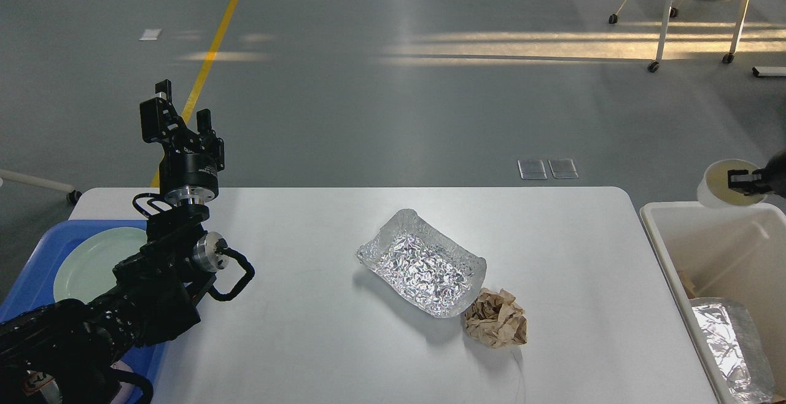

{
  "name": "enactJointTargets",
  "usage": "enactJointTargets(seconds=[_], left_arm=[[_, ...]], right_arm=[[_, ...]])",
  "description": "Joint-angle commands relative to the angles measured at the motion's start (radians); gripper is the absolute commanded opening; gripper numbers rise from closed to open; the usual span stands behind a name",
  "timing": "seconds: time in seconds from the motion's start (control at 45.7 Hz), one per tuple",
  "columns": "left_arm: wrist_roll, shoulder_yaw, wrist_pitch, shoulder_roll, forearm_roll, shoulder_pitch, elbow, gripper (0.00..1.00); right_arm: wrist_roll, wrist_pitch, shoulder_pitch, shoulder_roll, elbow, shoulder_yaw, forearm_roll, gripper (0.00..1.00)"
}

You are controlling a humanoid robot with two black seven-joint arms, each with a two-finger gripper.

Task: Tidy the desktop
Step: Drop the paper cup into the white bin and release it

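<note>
Right gripper [742, 182] at frame edge above off-white bin [706, 232], fingers pinching white paper cup [724, 184] rim. Left gripper [178, 118] raised, fingers spread, empty. White matte worktop [307, 342] carries crinkled foil tray [422, 263], crumpled brown paper [496, 318].

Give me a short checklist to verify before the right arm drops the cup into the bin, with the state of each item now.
1. Cup held by right gripper: ok, fingers pinch its rim.
2. Cup over the bin: ok, it hangs above the far rim, though barely inside.
3. Room in the bin: ok, only a foil tray at the near end and some brown paper along the left side.
4. Left gripper out of the way: ok, raised at the left side, open and empty.
5. Things left on the desktop: not ok, a foil tray and a paper ball remain.
6. Cup empty: cannot tell.
</note>
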Motion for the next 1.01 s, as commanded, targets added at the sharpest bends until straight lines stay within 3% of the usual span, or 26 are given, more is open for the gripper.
enactJointTargets(seconds=[0.0, 0.066, 0.131, 0.241, 0.306, 0.985], left_arm=[[0.0, 0.0, 0.0, 0.001, -0.001, 0.0, 0.0, 0.96], [0.0, 0.0, 0.0, 0.001, 0.001, 0.0, 0.0, 0.96], [0.0, 0.0, 0.0, 0.001, 0.001, 0.0, 0.0, 0.96], [0.0, 0.0, 0.0, 0.001, -0.001, 0.0, 0.0, 0.96], [0.0, 0.0, 0.0, 0.001, -0.001, 0.0, 0.0, 0.96], [0.0, 0.0, 0.0, 0.001, 0.001, 0.0, 0.0, 0.96]], right_arm=[[0.002, -0.08, -0.089, 0.019, -0.093, -0.068, 0.01, 0.0], [0.002, -0.099, -0.123, 0.027, -0.106, -0.069, 0.015, 0.0], [0.002, -0.116, -0.138, 0.027, -0.106, -0.069, 0.016, 0.11], [0.0, -0.126, -0.155, 0.027, -0.106, -0.069, 0.018, 0.59], [0.0, -0.127, -0.155, 0.027, -0.107, -0.069, 0.018, 1.0], [0.0, -0.121, -0.144, 0.027, -0.098, -0.068, 0.019, 1.0]])
